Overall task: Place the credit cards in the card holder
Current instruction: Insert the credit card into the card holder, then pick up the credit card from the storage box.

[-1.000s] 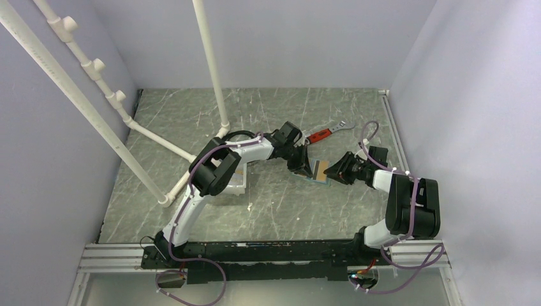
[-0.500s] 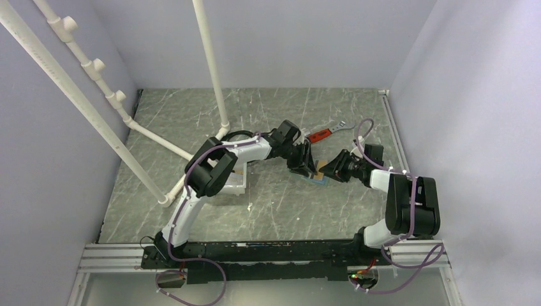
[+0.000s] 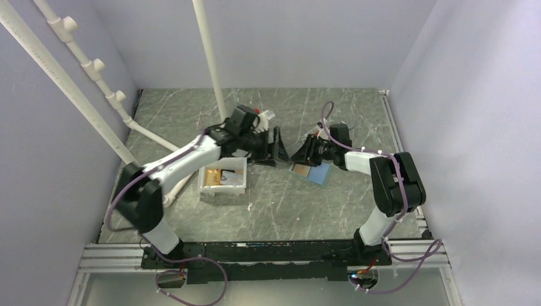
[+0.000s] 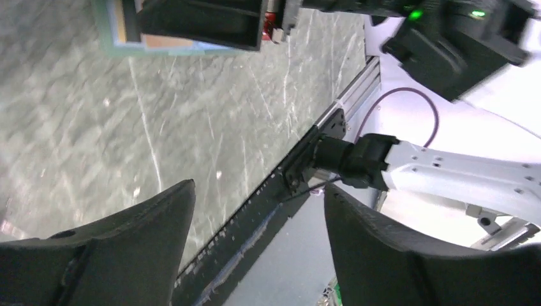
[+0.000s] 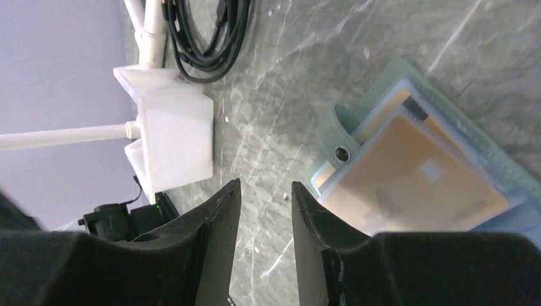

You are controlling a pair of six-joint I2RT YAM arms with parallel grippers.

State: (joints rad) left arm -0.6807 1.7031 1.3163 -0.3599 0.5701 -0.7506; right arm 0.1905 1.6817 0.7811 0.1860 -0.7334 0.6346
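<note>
Fetching another of the credit cards (image 3: 215, 177) from the white tray (image 3: 223, 190) left of the open card holder (image 3: 311, 172) suits the left fingers (image 4: 127, 255), spread empty; the right fingers (image 5: 210, 255), parted empty, should go to the tray too, to help.

No text, label or number is legible.

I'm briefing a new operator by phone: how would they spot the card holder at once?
On the green marbled table, look right of the white tray, near the middle. The card holder lies open and flat there, close by the right pincer. Unlike the boxy tray, it is thin, grey-green edged, with light-blue pockets showing tan cards.
</note>
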